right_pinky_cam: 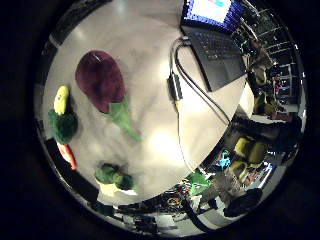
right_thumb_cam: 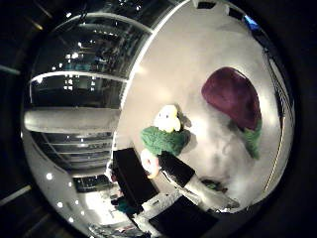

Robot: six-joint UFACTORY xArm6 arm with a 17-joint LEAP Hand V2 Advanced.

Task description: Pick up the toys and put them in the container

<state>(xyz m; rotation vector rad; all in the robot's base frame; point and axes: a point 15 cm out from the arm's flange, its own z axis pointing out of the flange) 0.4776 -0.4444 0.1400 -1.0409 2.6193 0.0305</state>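
Several plush toys lie on a white table. A large purple toy with a green stem lies near the middle. Beside it, along the table edge, lie a yellow toy, a green bushy toy, an orange carrot-like toy and a green and yellow toy. The right thumb side palm view shows the purple toy and a green toy with a pale yellow one on it. My hand is well above the table, with its black and white fingers relaxed and away from the toys. I see no container.
An open laptop stands at one corner of the table, with a small dark adapter on the tabletop beside it. Beyond the table edges are room clutter and windows.
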